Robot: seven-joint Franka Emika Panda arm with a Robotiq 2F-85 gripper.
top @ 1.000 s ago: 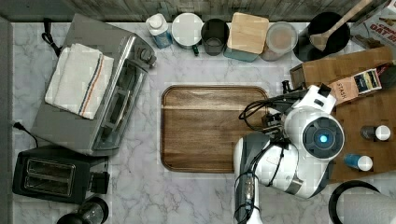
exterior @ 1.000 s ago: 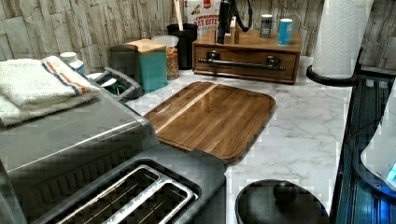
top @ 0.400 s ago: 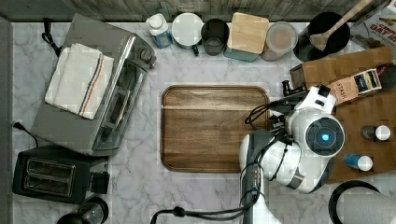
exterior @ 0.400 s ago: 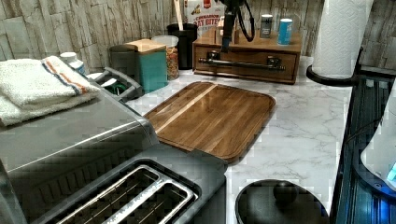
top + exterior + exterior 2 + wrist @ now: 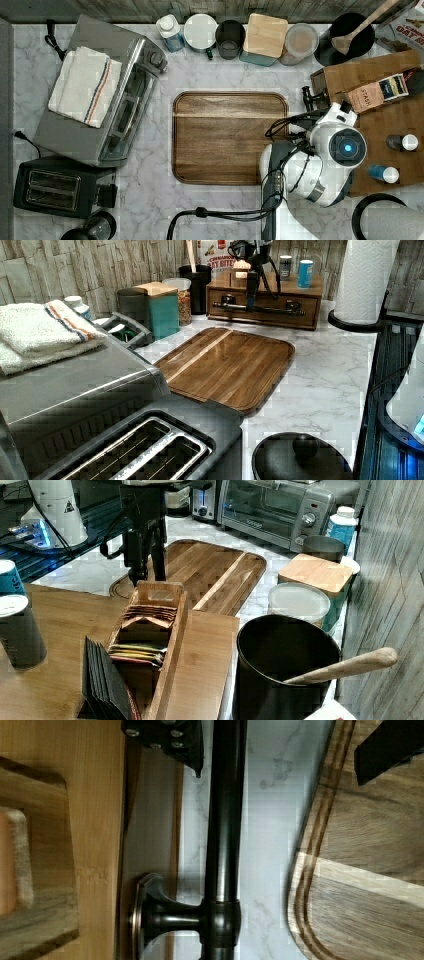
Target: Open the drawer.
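Wrist view: the gripper (image 5: 280, 750) is spread, one finger on each side of the drawer's black bar handle (image 5: 223, 830), neither pressing it. In the left view the drawer (image 5: 265, 305) sits closed at the back of the marble counter (image 5: 325, 375), behind the cutting board (image 5: 230, 365).

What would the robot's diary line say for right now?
phase: reaching handle | gripper: open, fingers either side of black bar handle | drawer: shut | cutting board: untouched
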